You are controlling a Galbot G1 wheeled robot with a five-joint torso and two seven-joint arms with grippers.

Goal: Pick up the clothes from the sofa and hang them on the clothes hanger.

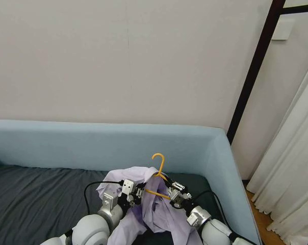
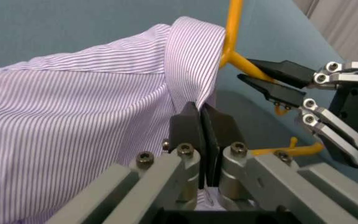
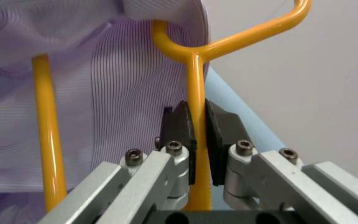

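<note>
Soft, even room light falls on the pale wall [image 1: 144, 61] with no hard shadows, while the dark seat of the sofa [image 1: 36, 199] looks dim toward its left edge. Up close, the hanger [image 3: 195, 93] carries thin bright streaks of glare along its rods. The shirt [image 2: 73, 116] shows only gentle shading in its folds.

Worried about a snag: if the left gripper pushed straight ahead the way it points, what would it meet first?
Likely the striped shirt, its collar just beyond the fold the left gripper pinches; the yellow hanger stands beside it, depth unclear.
</note>
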